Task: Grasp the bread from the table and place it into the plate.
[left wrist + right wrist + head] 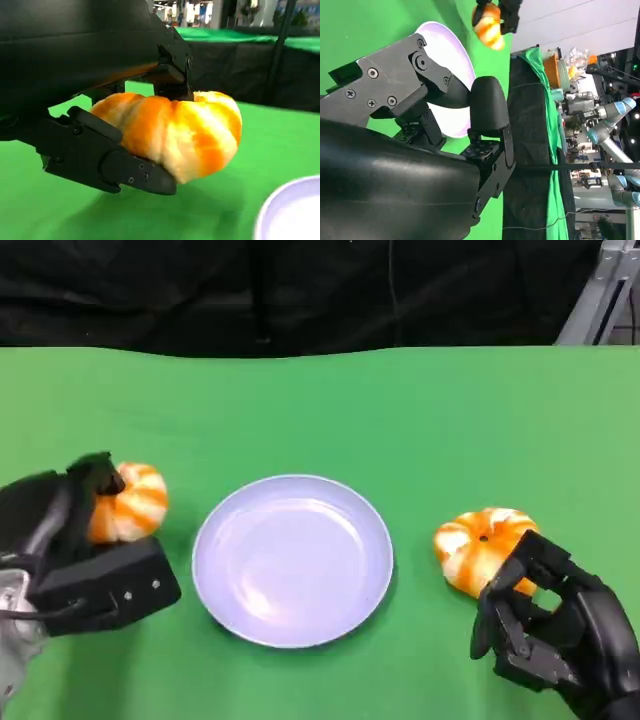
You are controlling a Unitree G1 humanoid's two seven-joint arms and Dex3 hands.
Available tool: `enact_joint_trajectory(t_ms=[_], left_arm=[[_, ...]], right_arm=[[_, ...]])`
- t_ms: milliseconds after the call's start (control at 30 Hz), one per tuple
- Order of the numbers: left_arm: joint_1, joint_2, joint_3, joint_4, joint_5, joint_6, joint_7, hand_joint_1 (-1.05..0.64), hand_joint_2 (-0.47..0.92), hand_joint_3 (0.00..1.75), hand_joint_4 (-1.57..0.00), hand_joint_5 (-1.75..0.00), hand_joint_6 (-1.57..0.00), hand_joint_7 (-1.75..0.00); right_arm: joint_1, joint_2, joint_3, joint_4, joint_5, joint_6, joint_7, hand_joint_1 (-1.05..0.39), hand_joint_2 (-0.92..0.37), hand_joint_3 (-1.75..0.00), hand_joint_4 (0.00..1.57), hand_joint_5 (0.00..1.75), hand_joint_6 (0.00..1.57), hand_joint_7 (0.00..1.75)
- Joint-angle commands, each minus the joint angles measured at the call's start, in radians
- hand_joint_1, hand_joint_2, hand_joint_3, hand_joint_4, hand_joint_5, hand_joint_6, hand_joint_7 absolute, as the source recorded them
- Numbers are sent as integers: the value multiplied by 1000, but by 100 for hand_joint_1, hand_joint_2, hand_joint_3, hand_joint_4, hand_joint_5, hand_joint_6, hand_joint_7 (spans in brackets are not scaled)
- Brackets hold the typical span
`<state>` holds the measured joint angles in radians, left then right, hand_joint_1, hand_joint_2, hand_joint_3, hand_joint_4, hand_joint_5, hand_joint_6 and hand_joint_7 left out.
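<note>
An orange-and-white striped bread sits in the grip of my left hand, left of the pale lavender plate. The left wrist view shows that bread clamped between black fingers above and below, with a shadow on the cloth under it and the plate's rim close by. A second striped bread lies on the table right of the plate. My right hand hovers just in front of it, fingers loosely bent and holding nothing. In the right wrist view, past my right hand, the plate and the held bread appear.
The green tablecloth runs back to a black curtain behind the table. A metal frame stands at the far right corner. Other tables and robot arms show far off in the right wrist view.
</note>
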<state>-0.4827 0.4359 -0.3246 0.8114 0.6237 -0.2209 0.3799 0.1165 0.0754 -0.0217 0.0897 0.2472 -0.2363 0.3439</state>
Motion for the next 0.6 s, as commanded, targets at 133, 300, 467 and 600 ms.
enact_joint_trajectory(t_ms=[133,300,467,600], left_arm=[[64,23,35,-248,-40,12,-128,-5,91,26,-70,-175,-58,-166],[85,2,27,-364,-35,33,-194,-4,92,27,-70,-175,-60,-165],[76,-36,7,-381,-23,29,-218,2,89,28,-74,-175,-69,-157],[49,-67,-13,-342,-7,19,-215,2,90,30,-72,-175,-69,-156]], right_arm=[[-4,-10,-5,0,7,-13,-3,-14,-60,-111,83,175,59,175],[-4,-11,-5,3,6,-20,-2,-14,-60,-111,83,175,59,175],[-5,-12,-1,-5,5,-2,-6,-14,-59,-111,83,175,60,175],[-5,-10,-2,-5,6,-1,-9,-14,-60,-111,83,175,60,175]])
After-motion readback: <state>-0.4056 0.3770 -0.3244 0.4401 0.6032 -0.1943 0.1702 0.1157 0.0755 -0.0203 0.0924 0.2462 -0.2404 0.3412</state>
